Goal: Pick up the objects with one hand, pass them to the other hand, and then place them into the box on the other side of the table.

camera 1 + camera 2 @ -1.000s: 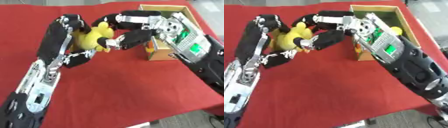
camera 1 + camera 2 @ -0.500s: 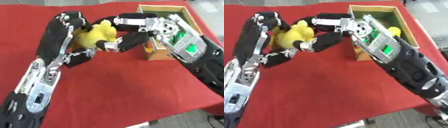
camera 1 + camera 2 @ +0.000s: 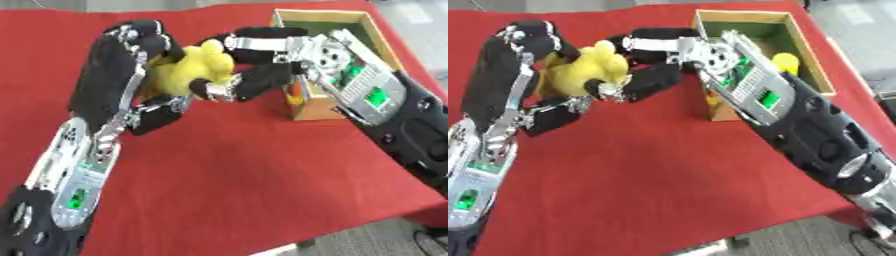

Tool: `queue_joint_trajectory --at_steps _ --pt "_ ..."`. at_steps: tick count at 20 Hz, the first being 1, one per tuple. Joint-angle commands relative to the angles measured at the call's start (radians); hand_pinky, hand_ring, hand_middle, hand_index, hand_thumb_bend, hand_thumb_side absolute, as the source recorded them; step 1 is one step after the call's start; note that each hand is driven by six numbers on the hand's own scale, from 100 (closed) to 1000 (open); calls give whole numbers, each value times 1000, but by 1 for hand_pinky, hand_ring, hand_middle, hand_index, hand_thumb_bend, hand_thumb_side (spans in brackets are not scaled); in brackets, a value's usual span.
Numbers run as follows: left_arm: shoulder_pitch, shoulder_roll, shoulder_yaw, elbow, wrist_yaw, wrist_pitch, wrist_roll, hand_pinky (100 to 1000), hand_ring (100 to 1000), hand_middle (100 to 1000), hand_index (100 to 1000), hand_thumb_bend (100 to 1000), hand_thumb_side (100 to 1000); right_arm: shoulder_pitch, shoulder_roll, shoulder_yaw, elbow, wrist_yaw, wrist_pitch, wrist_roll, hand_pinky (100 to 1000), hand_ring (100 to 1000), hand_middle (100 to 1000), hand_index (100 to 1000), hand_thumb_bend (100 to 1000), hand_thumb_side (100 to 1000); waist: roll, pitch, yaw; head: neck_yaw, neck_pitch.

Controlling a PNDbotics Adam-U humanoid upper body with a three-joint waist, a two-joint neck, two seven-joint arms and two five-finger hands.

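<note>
A yellow plush toy (image 3: 194, 70) is held above the red table between both hands. My left hand (image 3: 131, 50) wraps it from the left, fingers curled over its top and thumb beneath. From the right, my right hand (image 3: 267, 77) closes on the same toy, fingers across its top and thumb under its front. The open wooden box (image 3: 325, 111) with a green inside stands just right of the hands, behind my right forearm. A yellow item (image 3: 786, 62) lies inside it.
A red cloth (image 3: 245, 180) covers the table, whose front edge runs along the lower right. My right forearm (image 3: 385, 105) crosses in front of the box's near wall. Grey floor shows beyond the table at the right.
The toy is still at about the same height between the two hands. The right hand's fingers have closed further round it. Both arms have barely shifted.
</note>
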Motion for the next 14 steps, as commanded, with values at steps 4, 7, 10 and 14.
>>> queue_joint_trajectory --at_steps 4,7,10,14 --pt "-20 -22 -15 -23 1 -15 -1 591 494 380 513 100 100 -16 -14 -16 -23 -92 33 -53 894 930 522 691 100 438 1 -15 -6 -3 0" --pt "-20 -23 -15 -12 -5 -15 -3 619 510 413 550 223 100 -15 -17 -17 -41 -150 57 -73 873 881 449 610 100 396 2 -15 -7 -4 1" --pt "-18 -23 -13 -5 -17 -9 -2 664 548 472 609 437 100 -13 -21 -19 -56 -186 72 -78 856 850 396 554 100 342 2 -15 -8 -5 0" --pt "-16 -22 -11 -2 -35 6 6 701 608 541 706 652 100 -8 -25 -22 -65 -200 83 -74 849 836 360 517 100 290 2 -16 -9 -6 -6"
